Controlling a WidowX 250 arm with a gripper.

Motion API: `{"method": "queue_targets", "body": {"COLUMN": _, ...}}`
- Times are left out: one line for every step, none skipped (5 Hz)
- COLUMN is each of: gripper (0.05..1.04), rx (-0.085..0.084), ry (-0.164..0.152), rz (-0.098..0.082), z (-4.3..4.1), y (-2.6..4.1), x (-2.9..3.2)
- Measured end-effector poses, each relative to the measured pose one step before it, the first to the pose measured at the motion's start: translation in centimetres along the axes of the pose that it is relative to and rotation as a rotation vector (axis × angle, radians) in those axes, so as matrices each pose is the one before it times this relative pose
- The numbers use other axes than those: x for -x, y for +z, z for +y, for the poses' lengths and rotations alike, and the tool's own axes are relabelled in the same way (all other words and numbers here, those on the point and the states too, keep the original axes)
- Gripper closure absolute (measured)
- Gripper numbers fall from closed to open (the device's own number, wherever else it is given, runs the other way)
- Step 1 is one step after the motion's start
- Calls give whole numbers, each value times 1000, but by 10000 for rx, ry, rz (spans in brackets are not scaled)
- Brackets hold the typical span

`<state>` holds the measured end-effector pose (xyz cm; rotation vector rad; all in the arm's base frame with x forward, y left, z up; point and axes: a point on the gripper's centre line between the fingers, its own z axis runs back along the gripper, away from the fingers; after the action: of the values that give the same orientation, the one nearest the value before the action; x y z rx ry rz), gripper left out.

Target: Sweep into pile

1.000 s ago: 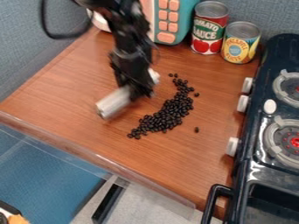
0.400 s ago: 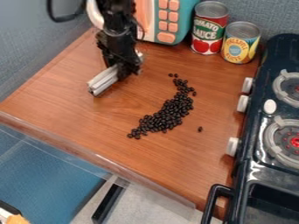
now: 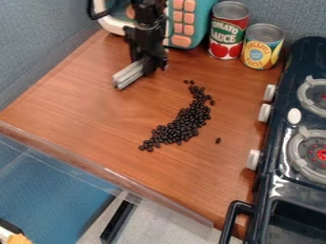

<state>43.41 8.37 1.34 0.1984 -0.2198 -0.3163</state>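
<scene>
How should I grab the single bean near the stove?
I'd come from above and pinch the lone bean across its narrow sides: it looks elongated and lies apart from the pile. The silver bar in the gripper should probably go down first.

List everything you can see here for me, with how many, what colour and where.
Beans: too many to count, black, curved pile mid-counter
Stray bean: one, black, right of pile
Counter: one, brown, centre
Cans: two, one mostly red, one mostly yellow, back right
Toy appliance: one, teal and white, orange buttons, back
Stove: one, dark, right edge
Burners: two, grey, on stove
Wall: blue-grey, behind
Bar: one, silver-grey, in gripper
Gripper: one, black, upper left of beans
Arm: one, black, top edge
</scene>
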Motion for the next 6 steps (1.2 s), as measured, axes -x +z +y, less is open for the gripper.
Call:
{"method": "queue_targets", "body": {"gripper": 704, "rx": -231, "ry": -1134, "rz": -435, "z": -1394, "y": 206, "x": -1499}}
{"method": "queue_targets", "body": {"gripper": 704, "rx": -239, "ry": -1214, "rz": -340, "z": -1837, "y": 360, "x": -736}}
{"method": "queue_targets", "body": {"gripper": 704, "rx": -35, "ry": -1014, "rz": -371, "z": -1409, "y": 540, "x": 217}}
{"method": "queue_targets", "body": {"gripper": 704, "rx": 7, "ry": -581, "rz": -194, "z": -1299, "y": 860, "x": 483}}
{"method": "queue_targets", "body": {"gripper": 704, "rx": 127, "ry": -208, "rz": -198, "z": -1283, "y": 770, "x": 644}}
{"method": "queue_targets", "body": {"gripper": 704, "rx": 106, "ry": -64, "rz": -161, "z": -935, "y": 625, "x": 393}}
